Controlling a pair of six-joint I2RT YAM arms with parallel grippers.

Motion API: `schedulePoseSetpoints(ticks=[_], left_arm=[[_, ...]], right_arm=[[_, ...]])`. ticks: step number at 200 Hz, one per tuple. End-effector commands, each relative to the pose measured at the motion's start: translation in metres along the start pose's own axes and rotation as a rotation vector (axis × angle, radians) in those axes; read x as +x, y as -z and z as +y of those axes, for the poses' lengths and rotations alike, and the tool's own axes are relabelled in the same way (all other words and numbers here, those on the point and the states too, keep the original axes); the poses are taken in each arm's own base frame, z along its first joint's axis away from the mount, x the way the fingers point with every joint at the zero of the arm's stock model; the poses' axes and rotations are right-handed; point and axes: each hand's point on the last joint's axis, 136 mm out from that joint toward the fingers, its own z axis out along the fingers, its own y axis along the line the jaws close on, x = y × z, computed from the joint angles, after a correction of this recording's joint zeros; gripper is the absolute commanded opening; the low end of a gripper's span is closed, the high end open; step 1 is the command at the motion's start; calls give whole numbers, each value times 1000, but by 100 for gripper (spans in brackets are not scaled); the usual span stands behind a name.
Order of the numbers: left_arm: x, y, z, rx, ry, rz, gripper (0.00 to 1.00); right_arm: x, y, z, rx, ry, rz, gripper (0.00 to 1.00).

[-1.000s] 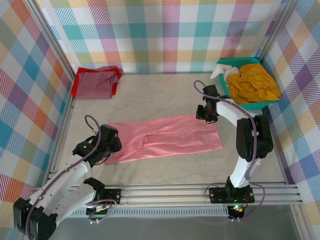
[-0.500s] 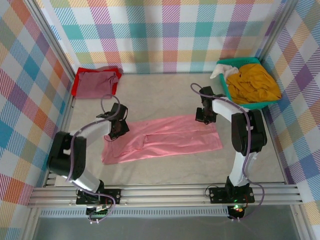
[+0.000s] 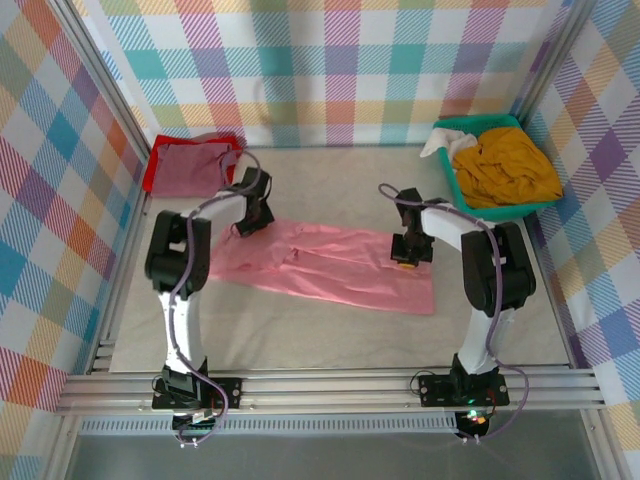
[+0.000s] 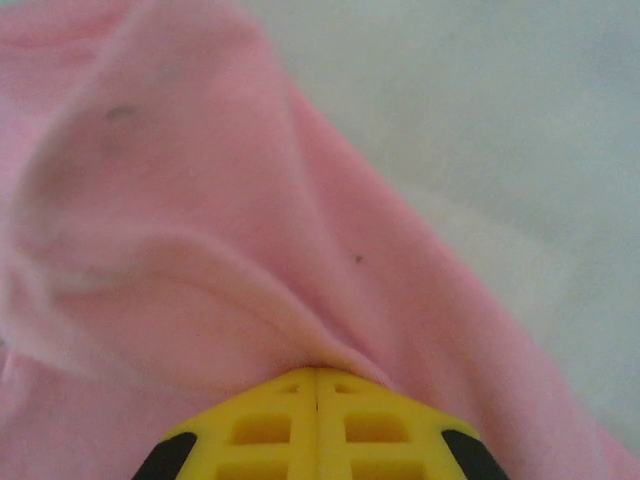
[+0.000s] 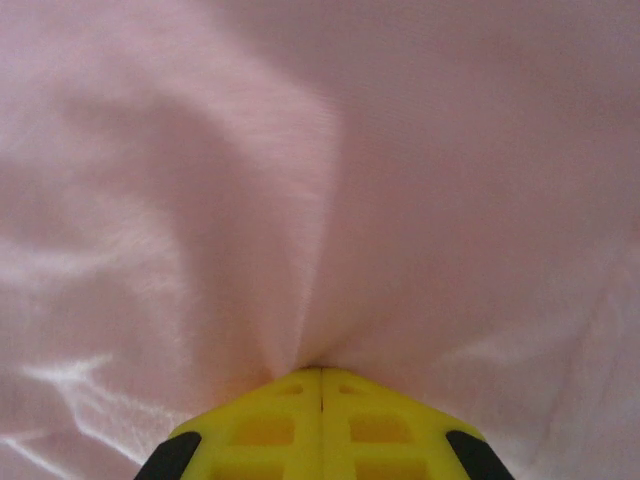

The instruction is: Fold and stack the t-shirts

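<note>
The pink t-shirt (image 3: 330, 268) is spread across the middle of the table (image 3: 330, 335), folded into a long band whose left end lies slightly farther back than its right end. Creases are seen along its far edge.

The left gripper (image 3: 250, 218) is set at the far left corner of this shirt. In the left wrist view its yellow fingers (image 4: 260, 432) are seen pressed together with no gap, and a raised fold of the pink t-shirt (image 4: 200, 250) is pinched between them at the left gripper (image 4: 316, 372) tip. Bare table (image 4: 500, 130) is seen just beyond the cloth.

The right gripper (image 3: 405, 255) is set on the right part of the shirt, near the middle of its width. In the right wrist view its fingers (image 5: 260, 432) are likewise closed tight, and a gathered ridge of the pink t-shirt (image 5: 330, 180) is nipped at the right gripper (image 5: 320, 372) tip.

At the far left corner of the table a maroon t-shirt (image 3: 190, 168) is laid flat upon a red t-shirt (image 3: 150, 180), well apart from the pink one. At the far right a teal basket (image 3: 448, 178) is placed, and a crumpled yellow t-shirt (image 3: 505, 170) is held in it, with a white cloth (image 3: 436, 145) at its far left rim.
</note>
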Motion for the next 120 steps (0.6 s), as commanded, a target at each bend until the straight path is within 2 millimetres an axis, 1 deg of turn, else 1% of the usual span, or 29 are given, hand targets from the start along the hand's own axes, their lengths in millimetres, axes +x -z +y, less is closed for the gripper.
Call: schedulePoseSetpoints(ticks=[1,21,26,27,35,45,51,61,71,82,90,98,105,120], left_arm=[[-2,-31,-34,1,-109,78,0],[-36,-36,-85,72,-137,21,0],[-43,-36,-98,98,-142,6,0],[-41,-38,-98,97,-144,12,0],[-54,-33,-119,146,-147,-32,0],[-65,-31,-137,195,-135,-81,0],[-70,-30,-147,237,-121,-105,0],[-75,-31,-160,293,-89,-133,0],[-82,-27,-171,346,-77,-162,0],[-90,-21,-177,376,-65,-187,0],[-96,-13,-181,396,-65,-205,0],[-104,-1,-181,411,-68,-223,0],[-112,14,-181,418,-69,-244,0],[-130,49,-173,414,-66,-282,0]], right_arm=[[62,-7,18,-24,31,156,0],[99,-12,39,-44,71,204,0],[107,-12,44,-50,78,212,0],[109,-12,45,-51,80,214,0],[122,-11,54,-65,95,221,0],[135,-7,67,-89,113,224,0],[142,-3,79,-124,131,220,0],[149,6,97,-185,156,207,0],[153,18,115,-254,176,195,0],[154,37,139,-382,209,178,0],[148,52,148,-438,215,143,0],[135,70,151,-461,222,72,4],[123,84,152,-467,227,13,7],[96,107,149,-480,221,-84,9]])
